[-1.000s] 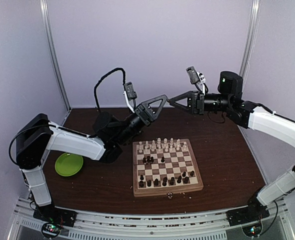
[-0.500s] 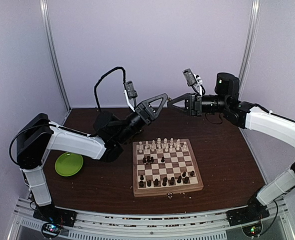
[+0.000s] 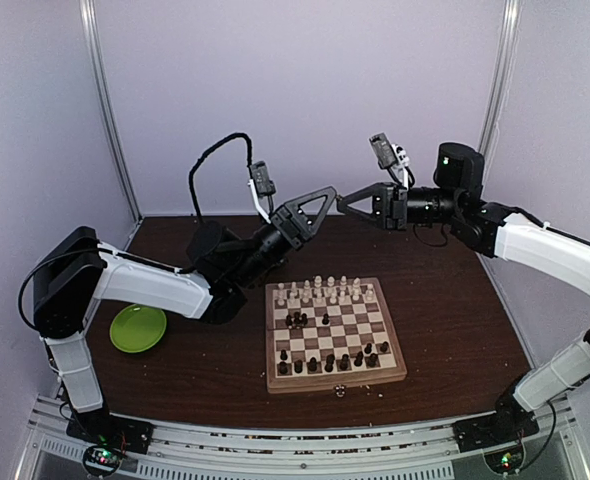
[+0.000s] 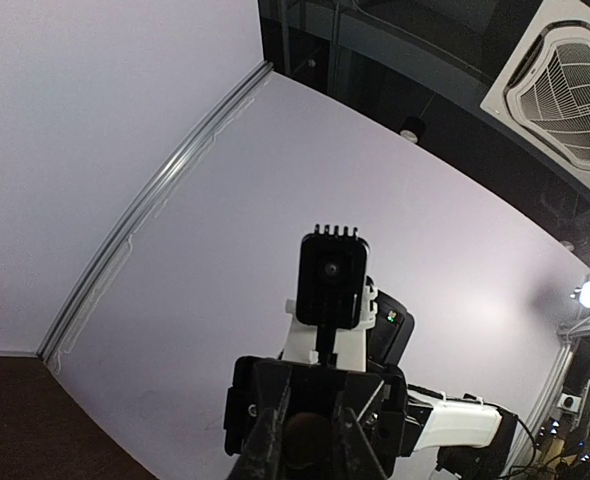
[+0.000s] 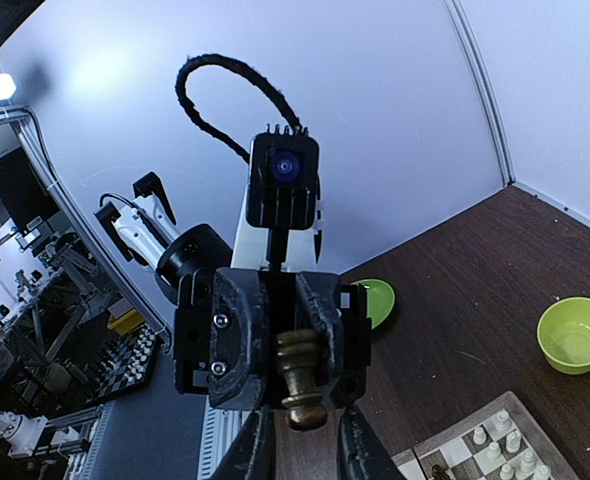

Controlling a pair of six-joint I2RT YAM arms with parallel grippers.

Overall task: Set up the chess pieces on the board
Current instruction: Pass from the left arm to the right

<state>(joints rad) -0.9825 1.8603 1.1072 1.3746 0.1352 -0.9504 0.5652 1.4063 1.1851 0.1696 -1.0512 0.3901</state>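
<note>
So, both arms are up in the air, nose to nose above the far half of the desk, well clear of the board [image 3: 270, 345]. The left gripper [image 3: 327, 196] is pinching a brown chess piece [image 5: 301, 385] between its fingers, with the piece's free end poking out toward the right gripper [image 3: 345, 200]. The right claw's fingers [image 5: 255, 445] are spread either side of that free end. There's a thin gap showing on both sides, so it's not squeezing it as far as I can see. Down on the board, cream pieces [image 3: 320, 292] are crowded along its far edge and dark pieces [image 3: 330, 362] are strung along its near edge. There's also a little dark clump [image 3: 296, 320] toward its left edge. A lime-green plate [image 3: 138, 329] sits by the desk's left edge. A green bowl [image 5: 575, 335] only shows up in the right wrist view.
</note>
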